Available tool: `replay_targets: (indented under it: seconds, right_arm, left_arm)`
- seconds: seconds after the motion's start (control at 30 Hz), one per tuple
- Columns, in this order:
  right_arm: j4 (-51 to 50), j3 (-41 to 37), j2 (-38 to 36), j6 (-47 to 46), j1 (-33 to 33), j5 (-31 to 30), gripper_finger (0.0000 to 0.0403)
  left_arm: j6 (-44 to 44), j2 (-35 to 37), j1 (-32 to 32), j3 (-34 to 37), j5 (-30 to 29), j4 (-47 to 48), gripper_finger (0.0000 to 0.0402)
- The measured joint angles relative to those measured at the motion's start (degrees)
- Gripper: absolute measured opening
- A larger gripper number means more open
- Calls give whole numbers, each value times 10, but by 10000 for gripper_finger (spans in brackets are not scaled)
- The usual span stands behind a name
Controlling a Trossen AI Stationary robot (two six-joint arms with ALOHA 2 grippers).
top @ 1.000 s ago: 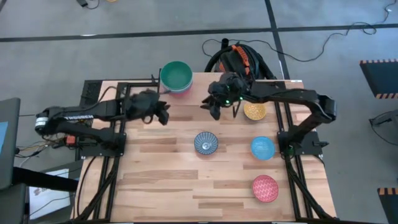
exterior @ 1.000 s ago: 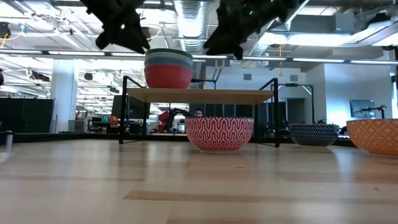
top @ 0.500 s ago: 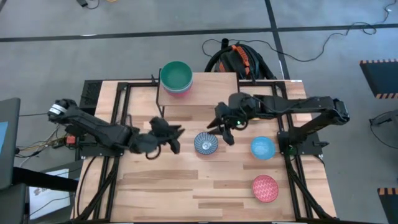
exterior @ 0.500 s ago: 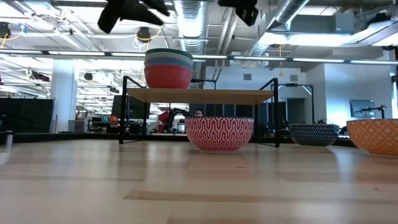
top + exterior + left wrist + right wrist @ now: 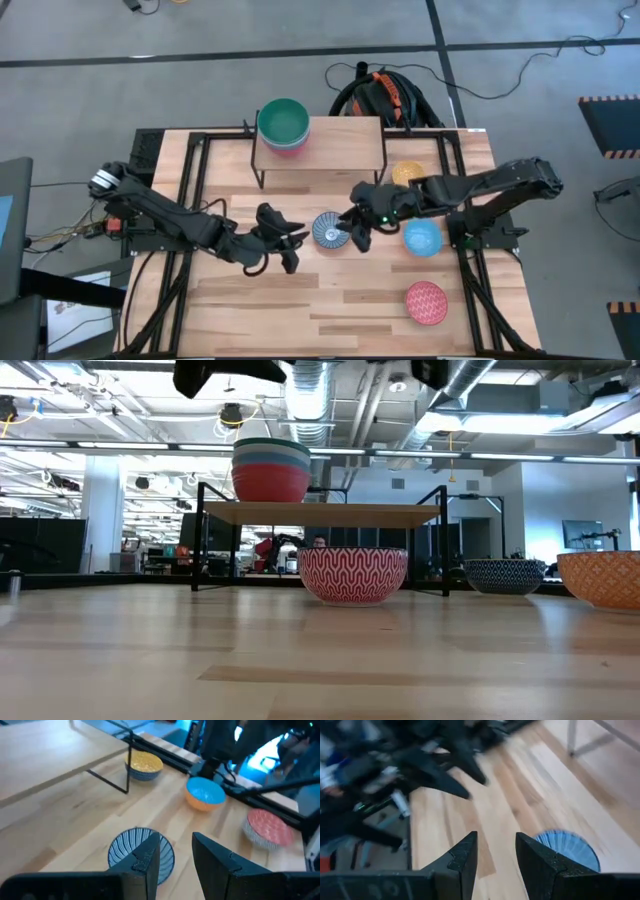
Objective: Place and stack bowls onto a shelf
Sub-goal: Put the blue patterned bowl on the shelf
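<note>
Both grippers, left (image 5: 288,243) and right (image 5: 352,228), jaws narrowly parted and empty, flank the mid-table striped bowl (image 5: 331,229); it looks rigid, slick, breakable, so pinch its rim.

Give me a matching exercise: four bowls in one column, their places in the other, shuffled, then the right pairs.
Bowls:
1. green bowl
2. blue-white patterned bowl
3. yellow bowl
4. pink-red patterned bowl

Places:
A. on the tabletop, near the front right
B. on the tabletop, right of the shelf
C. top of the stack on the shelf's left end
D. between the left claw and the right claw

Pairs: 1-C, 2-D, 3-B, 4-A
</note>
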State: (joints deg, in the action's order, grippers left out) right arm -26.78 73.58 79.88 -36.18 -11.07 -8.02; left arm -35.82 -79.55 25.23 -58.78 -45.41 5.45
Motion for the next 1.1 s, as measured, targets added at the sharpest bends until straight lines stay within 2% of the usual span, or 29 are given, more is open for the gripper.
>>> replay_targets:
  seconds: [0.17,0.23,0.47,0.57,0.67,0.77,0.87,1.03,1.1]
  right_arm:
    - [-97,0,0,-133,-35,-78,159]
    - [-162,0,0,-196,-44,-87,159]
    - [-415,0,0,-376,-104,-49,159]
    - [-481,0,0,-430,-148,-38,159]
    - [-507,0,0,-464,-189,-34,159]
    - [-484,-25,0,-484,-209,-33,159]
    - [-407,-84,-1,-496,-198,-34,159]
    - [-175,-163,2,-469,-102,-56,159]
    - [-119,-171,13,-449,-57,-63,159]
  left_arm:
    - [-15,8,5,0,59,7,101]
    - [-19,7,12,0,75,27,104]
    - [-40,7,21,0,79,80,121]
    - [-39,7,19,0,93,80,135]
    - [-40,7,10,0,90,80,150]
    - [-69,7,3,0,92,78,161]
    - [-99,7,2,0,91,78,164]
    - [-146,7,2,0,70,106,159]
    - [-163,7,2,0,68,117,156]
